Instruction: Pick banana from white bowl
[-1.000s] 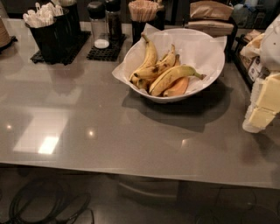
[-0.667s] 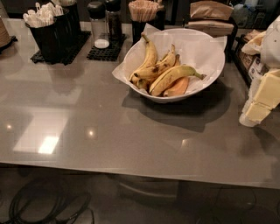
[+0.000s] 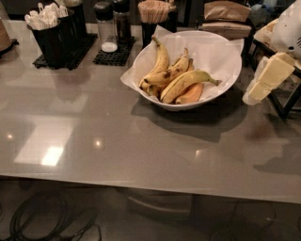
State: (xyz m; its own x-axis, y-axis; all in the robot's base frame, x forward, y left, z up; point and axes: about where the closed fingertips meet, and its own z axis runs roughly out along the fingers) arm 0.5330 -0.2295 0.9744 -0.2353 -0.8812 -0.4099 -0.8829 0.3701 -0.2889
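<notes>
The white bowl (image 3: 221,52), wide and lined with crinkled white paper, stands at the back middle of the grey table (image 3: 117,141). The banana (image 3: 186,81), long, gently curved and clean yellow with a greenish stem pointing right, lies at the front of the pile in the bowl. Smaller brown-spotted bananas (image 3: 162,70) lie behind it and an orange-toned one (image 3: 192,95) lies under it. My gripper (image 3: 257,88), cream and white, hangs at the right edge, just right of the bowl's rim and a little above the table. It holds nothing that I can see.
Black condiment holders with white cutlery (image 3: 54,28), two shakers (image 3: 107,28) and a cup of stir sticks (image 3: 153,14) line the back edge. A brown paper stack (image 3: 225,14) sits behind the bowl. A dark rack (image 3: 282,103) stands at the right. Cables (image 3: 42,221) lie on the floor.
My gripper has moved toward the back and to the left, closer to the bowl's right rim. The bowl and the bananas have not moved.
</notes>
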